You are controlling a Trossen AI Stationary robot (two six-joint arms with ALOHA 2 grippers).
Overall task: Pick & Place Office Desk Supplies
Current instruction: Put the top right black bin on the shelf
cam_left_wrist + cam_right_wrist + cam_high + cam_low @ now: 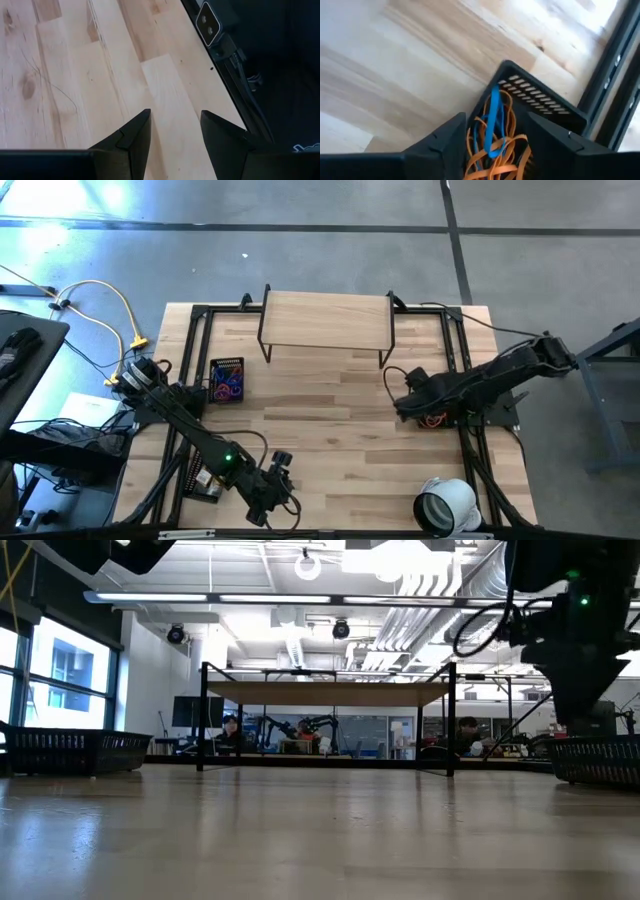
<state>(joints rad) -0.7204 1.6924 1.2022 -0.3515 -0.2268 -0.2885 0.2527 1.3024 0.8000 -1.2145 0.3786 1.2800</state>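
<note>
My right gripper (pixel 404 406) (pixel 496 119) is open and hovers right of the table's middle, above a black mesh basket (pixel 543 104) (pixel 436 420). Thin orange bands (pixel 495 162) and a blue loop (pixel 493 122) lie in that basket and show between my fingers; I cannot tell whether the fingers touch them. A second basket (pixel 228 379) at the left holds purple, blue and red loops. My left gripper (pixel 273 492) (pixel 175 120) is open over bare wood by the table's near edge, with nothing between its fingers. Yellow-and-white packets and something silvery show in a basket under my left arm.
A wooden riser shelf (pixel 325 320) on black legs stands at the far edge. A large white round container (pixel 446 505) lies at the near right corner. A third dark basket (pixel 205 479) sits under the left arm. Black frame rails (pixel 235 75) run along the table's sides.
</note>
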